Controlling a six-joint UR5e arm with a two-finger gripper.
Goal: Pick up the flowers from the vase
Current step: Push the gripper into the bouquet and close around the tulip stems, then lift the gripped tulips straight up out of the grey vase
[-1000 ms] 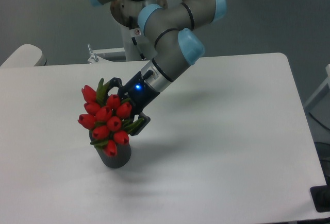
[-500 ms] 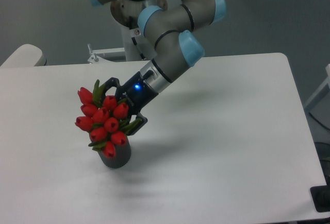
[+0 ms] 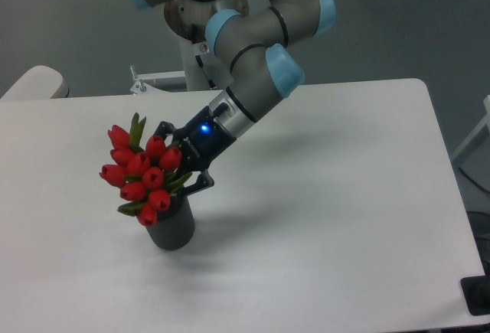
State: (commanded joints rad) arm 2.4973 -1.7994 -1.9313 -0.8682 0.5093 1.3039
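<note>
Gripping the flowers (image 3: 141,177) by their stems, the gripper (image 3: 181,167) tilts them over the vase (image 3: 173,227); a straight upward pull seems best.

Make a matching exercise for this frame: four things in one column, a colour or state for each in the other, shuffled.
Things:
1. flowers
2. vase
3. gripper
4. table

Descriptions:
A. white and flat
B. dark grey, upright
C. red buds, leaning left
D. black, blue light behind it, closed around stems

Pairs: 1-C, 2-B, 3-D, 4-A
</note>
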